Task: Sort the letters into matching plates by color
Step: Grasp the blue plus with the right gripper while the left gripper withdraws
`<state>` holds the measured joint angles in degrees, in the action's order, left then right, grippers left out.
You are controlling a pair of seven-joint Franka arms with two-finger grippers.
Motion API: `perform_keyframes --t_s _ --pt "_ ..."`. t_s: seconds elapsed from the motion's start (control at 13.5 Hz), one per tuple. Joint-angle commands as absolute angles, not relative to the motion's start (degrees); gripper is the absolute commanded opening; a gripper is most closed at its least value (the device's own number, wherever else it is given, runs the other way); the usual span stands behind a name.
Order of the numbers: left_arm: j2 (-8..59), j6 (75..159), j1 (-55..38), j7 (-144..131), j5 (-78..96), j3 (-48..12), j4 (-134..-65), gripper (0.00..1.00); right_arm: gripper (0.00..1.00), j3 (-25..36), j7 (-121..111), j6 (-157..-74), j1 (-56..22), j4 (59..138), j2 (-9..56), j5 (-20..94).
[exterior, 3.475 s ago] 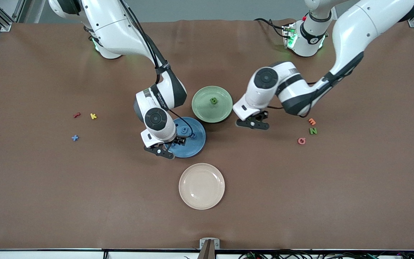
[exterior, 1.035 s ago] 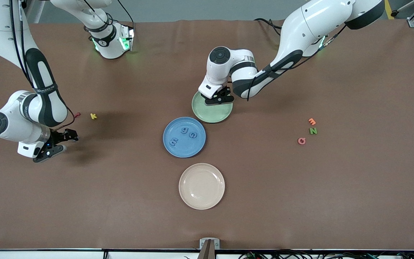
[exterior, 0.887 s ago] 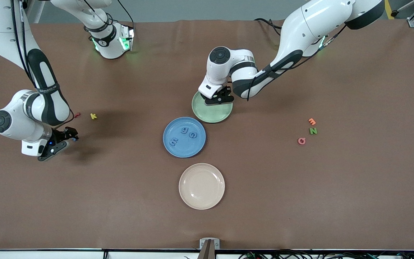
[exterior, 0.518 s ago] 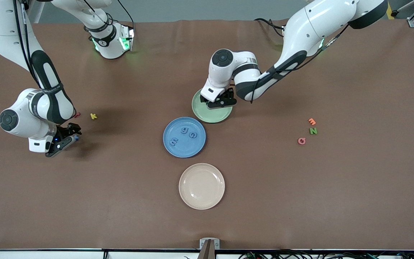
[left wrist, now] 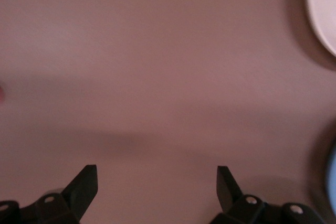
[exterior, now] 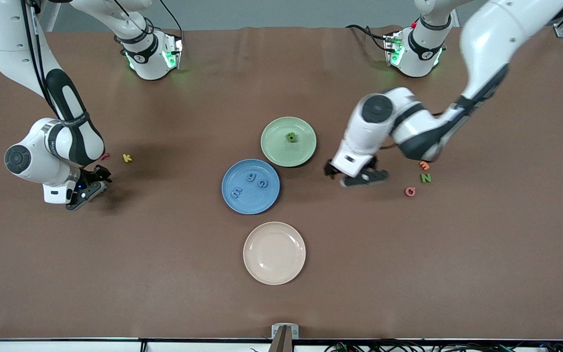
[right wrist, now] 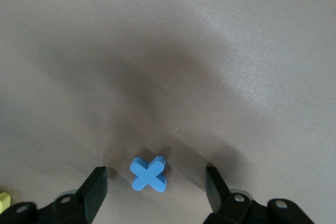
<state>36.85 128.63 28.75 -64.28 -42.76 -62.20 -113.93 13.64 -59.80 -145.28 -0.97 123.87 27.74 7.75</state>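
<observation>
1. The right pincer [right wrist: 155,195] sits low over the surface [exterior: 164,274] at the right arm's end, fingers apart around the blue X [right wrist: 149,173], neither touching it; the front view hides that letter under the arm.
2. The left pincer [left wrist: 157,192] is spread wide and empty over bare surface, blurred in the front view, between the green plate [exterior: 274,151] and the green N [exterior: 425,178].
3. The green plate holds one green letter [exterior: 291,137]; the blue plate [exterior: 242,203], at its seven o'clock, holds three blue letters [exterior: 261,184].

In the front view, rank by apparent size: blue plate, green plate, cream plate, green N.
1. Cream plate, slightly largest, though nearest the camera.
2. Blue plate and green plate: too alike to rank.
3. Green N, far smallest.
</observation>
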Motion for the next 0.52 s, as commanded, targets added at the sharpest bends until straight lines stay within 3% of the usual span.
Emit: perform_keyframes --t_s 0.0,0.15,0.44 --pt "36.4 128.2 36.3 -54.4 -42.7 -63.1 -117.4 1.00 0.59 13.1 -60.9 -145.6 -0.3 124.5 28.1 7.3" --pt "36.0 128.1 42.9 -49.3 -42.8 -63.2 -120.1 1.00 0.42 13.1 -60.9 -145.7 -0.3 124.5 28.2 7.3" --pt "31.7 127.3 53.0 -43.1 -43.3 -63.9 -126.3 0.98 0.20 13.1 -60.8 -146.6 -0.4 124.5 28.1 7.3"
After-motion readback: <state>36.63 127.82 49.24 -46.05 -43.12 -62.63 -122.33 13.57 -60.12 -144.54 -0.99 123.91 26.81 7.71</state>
